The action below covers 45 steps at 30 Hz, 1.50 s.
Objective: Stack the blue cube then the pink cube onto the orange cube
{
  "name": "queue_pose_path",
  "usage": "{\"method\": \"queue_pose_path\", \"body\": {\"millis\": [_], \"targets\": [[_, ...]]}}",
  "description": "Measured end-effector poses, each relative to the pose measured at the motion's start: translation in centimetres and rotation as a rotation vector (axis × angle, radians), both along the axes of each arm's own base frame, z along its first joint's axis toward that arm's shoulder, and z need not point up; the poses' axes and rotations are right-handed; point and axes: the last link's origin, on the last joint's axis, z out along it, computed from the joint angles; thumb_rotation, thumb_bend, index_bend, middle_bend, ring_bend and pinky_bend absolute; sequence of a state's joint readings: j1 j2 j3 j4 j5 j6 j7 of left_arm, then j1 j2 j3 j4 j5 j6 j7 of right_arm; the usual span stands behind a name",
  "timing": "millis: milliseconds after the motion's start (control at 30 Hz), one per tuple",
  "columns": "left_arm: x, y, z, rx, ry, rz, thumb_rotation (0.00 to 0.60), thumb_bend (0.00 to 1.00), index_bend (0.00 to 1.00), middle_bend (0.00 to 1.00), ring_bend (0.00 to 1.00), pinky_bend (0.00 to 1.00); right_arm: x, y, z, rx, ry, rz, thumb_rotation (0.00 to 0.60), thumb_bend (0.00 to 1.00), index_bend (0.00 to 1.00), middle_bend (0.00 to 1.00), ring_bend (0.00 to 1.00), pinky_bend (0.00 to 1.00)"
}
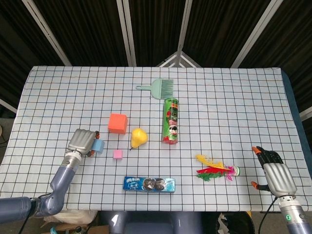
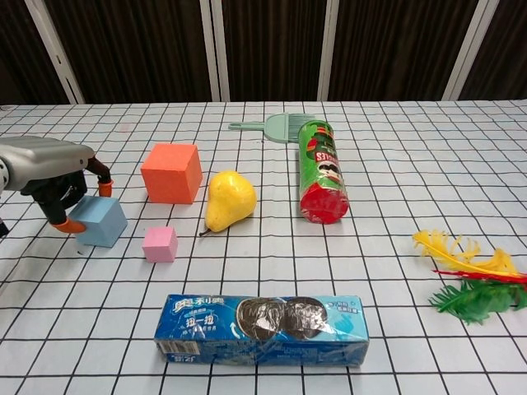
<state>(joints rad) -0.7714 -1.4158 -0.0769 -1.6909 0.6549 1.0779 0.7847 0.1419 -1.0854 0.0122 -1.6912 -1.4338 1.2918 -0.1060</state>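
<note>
The blue cube (image 1: 99, 145) (image 2: 104, 220) sits on the checked cloth at the left. My left hand (image 1: 82, 141) (image 2: 51, 171) holds it, with the thumb against its left side and a fingertip at its back top edge. The orange cube (image 1: 117, 123) (image 2: 171, 173) stands just behind and to the right of it. The small pink cube (image 1: 117, 154) (image 2: 160, 244) lies in front of the orange one. My right hand (image 1: 275, 173) rests open near the table's front right edge, holding nothing; only the head view shows it.
A yellow pear (image 1: 138, 137) (image 2: 228, 200) lies right of the cubes, with a green chips can (image 1: 170, 121) (image 2: 321, 171) beyond it. A blue cookie pack (image 1: 148, 184) (image 2: 262, 329) lies at the front, coloured feathers (image 1: 217, 169) (image 2: 469, 280) at the right, and a green brush (image 1: 158, 87) (image 2: 280, 126) at the back.
</note>
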Motion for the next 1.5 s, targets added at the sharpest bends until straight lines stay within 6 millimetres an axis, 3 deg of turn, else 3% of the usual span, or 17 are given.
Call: {"method": "queue_pose_path", "body": {"millis": [433,600,867,1167,1500], "targets": [[0.7,-0.3,3.6,0.052,-0.056,-0.004,0.6,0.36,0.41,0.74,0.65,0.78,0.1,0.2,0.3,-0.011,-0.011,0.01,0.6,0.17,0.04,0.1,0.13,0.1],[2.3,-0.2,5.9,0.085,-0.096,-0.011,0.6,0.36,0.41,0.74,0.65,0.78,0.1,0.2,0.3,-0.008,-0.012,0.009,0.6,0.17,0.04,0.1,0.13,0.1],[5.1,1.7,7.4,0.115,-0.104,0.028,0.6,0.36,0.42,0.74,0.65,0.78,0.0,0.0,0.2,-0.007,-0.008,0.003,0.6,0.17,0.04,0.1,0.13,0.1],[8.2,4.6,6.7,0.117,-0.08,0.09,0.6,0.36,0.42,0.74,0.65,0.78,-0.4,-0.2,0.4,-0.019,-0.001,-0.013,0.6,0.17,0.04,0.1,0.13,0.1],[9.8,7.5,4.3,0.105,-0.046,0.083,0.6,0.36,0.42,0.73,0.65,0.78,-1.2,-0.7,0.4,-0.024,0.006,-0.047,0.6,0.17,0.04,0.1,0.13,0.1]]}}
